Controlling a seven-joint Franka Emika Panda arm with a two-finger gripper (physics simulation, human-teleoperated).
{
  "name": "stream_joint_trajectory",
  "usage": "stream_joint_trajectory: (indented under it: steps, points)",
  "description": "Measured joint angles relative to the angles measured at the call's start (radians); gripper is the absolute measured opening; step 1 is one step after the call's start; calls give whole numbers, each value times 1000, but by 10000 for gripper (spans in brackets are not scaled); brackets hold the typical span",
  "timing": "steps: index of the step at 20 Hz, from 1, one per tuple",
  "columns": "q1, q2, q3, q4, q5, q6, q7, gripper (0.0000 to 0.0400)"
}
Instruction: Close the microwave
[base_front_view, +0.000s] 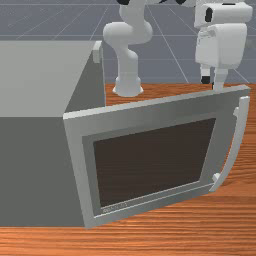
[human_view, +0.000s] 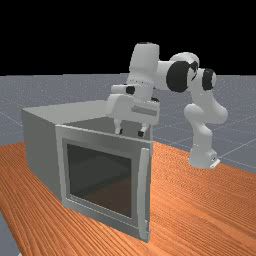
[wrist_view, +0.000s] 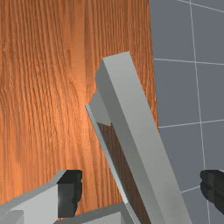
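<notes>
Grey, box-shaped microwave (base_front_view: 30, 170) on the wooden counter (base_front_view: 150, 240), at the front view's left; its door (base_front_view: 150, 110), with dark window (base_front_view: 155, 162) and pale bowed handle (base_front_view: 239, 140), stands open. The hand (human_view: 130, 132), fingers spread wide and grasping nothing, is near the door's top edge.

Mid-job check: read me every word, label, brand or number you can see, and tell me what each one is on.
Small marking, on the door under its dark window, toward the front view's left: too small to read.
Nothing else that I can make out as text, so there is none I can quote.
</notes>
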Motion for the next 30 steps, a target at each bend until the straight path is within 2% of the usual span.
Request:
stream_joint_trajectory:
  steps: [6, 12, 13, 14, 16, 17, 20, 21, 22, 23, 24, 27, 30]
  points:
    - [-4, 112, 1, 193, 6, -101, -23, 400]
    - [-11, 96, 2, 47, 7, 26, -17, 400]
    - [-13, 109, 8, 83, 20, -52, -20, 400]
    - [-14, 61, 9, 8, 21, -27, -17, 400]
    - [-20, -33, 17, -123, 35, -62, -8, 400]
    - [-23, -130, 16, -284, 33, 20, -1, 400]
    - [-38, -249, 11, -458, 38, 69, -12, 400]
    - [-10, -296, -4, -558, -45, 182, 12, 400]
    - [-45, -268, 14, -489, 49, 85, -71, 400]
    - [-71, -324, 25, -600, 76, 209, -236, 400]
    - [-79, -337, 25, -618, 94, 215, -293, 400]
    - [-66, -685, 17, -1061, 119, 315, -272, 400]
    - [-63, -978, 34, -1334, 122, 337, -167, 400]
